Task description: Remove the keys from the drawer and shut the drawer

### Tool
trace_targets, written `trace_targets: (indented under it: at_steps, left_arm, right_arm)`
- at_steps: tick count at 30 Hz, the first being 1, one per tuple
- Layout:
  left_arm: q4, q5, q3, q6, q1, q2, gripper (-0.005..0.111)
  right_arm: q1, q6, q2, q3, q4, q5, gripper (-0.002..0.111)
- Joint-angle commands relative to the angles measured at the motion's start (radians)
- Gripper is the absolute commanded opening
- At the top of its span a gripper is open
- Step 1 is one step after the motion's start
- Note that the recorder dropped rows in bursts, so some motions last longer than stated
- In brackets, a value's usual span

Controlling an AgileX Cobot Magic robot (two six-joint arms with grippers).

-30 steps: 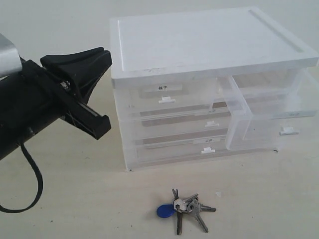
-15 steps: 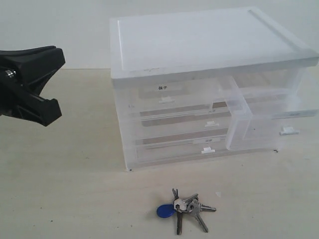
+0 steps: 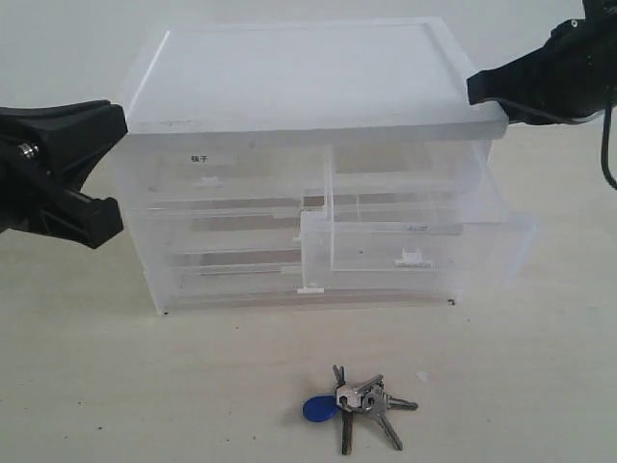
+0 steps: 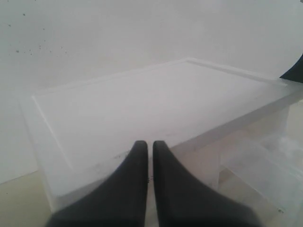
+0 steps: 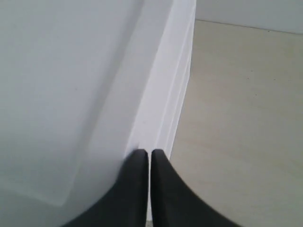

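Note:
The keys (image 3: 359, 400), silver with a round blue fob (image 3: 319, 410), lie on the table in front of the cabinet, away from both grippers. The drawer (image 3: 424, 246), translucent with a white tab handle (image 3: 413, 258), stands pulled out at the cabinet's right half and looks empty. My left gripper (image 3: 114, 118) is shut by the cabinet's top left corner; its tips (image 4: 150, 144) hover just off the white top (image 4: 142, 104). My right gripper (image 3: 474, 92) is shut with its tips (image 5: 149, 152) at the right edge of the cabinet top (image 5: 71, 85).
The plastic cabinet (image 3: 241, 193) holds another half-width drawer with a black-character label (image 3: 200, 158) and full-width drawers below. Beige table surface (image 3: 145, 386) spreads around the keys. A black cable (image 3: 607, 154) hangs from the right arm.
The cabinet has slid left and turned to face the camera. My right gripper has come in at its top right edge. The left gripper drew back left a second ago and is still moving.

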Motion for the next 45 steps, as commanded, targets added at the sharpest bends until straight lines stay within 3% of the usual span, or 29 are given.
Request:
trace_targets:
  at_steps: [1,3,5,6,8,10,17,21,30,39,45]
  left_arm:
    - [0.127,0.025,0.008,-0.040,0.002,0.003,0.005]
    - [0.277,0.015,0.013,-0.138,0.002,0.003,0.005]
    - [0.636,-0.007,0.015,-0.377,-0.005,0.006,0.005]
    - [0.906,-0.091,0.015,-0.549,-0.013,0.018,0.005]
    - [1.102,-0.241,0.010,-0.649,-0.013,0.050,0.005]
    - [1.137,-0.340,-0.002,-0.674,-0.027,0.117,0.005]
    - [1.080,-0.231,-0.176,-0.542,-0.236,0.459,0.005]
    - [0.786,-0.025,-0.292,-0.315,-0.313,0.577,0.005]
    - [0.309,-0.034,-0.368,0.045,-0.314,0.655,0.005]
    - [0.242,-0.050,-0.409,0.106,-0.311,0.607,0.005]
    - [0.043,-0.050,-0.409,0.299,-0.310,0.597,0.005]
  right_arm:
    - [0.002,0.000,-0.031,-0.007,0.004,-0.026,0.000]
    - [0.002,0.000,-0.072,-0.007,0.001,-0.053,0.000]
    - [0.002,0.000,-0.138,-0.007,-0.003,-0.100,0.000]
    - [0.002,0.000,-0.187,-0.007,-0.003,-0.144,0.000]
    - [0.002,0.000,-0.222,-0.007,0.015,-0.191,0.000]
    - [0.011,0.000,-0.223,-0.010,0.054,-0.205,0.000]
    - [0.022,-0.011,-0.075,-0.078,0.054,-0.105,0.000]
    - [0.022,-0.034,-0.045,-0.107,0.052,-0.081,0.000]
    - [0.022,-0.063,-0.045,-0.114,0.052,-0.074,0.000]
    - [0.022,-0.063,-0.045,-0.114,0.052,-0.054,0.000]
    - [0.023,-0.063,-0.045,-0.114,0.052,-0.050,0.000]
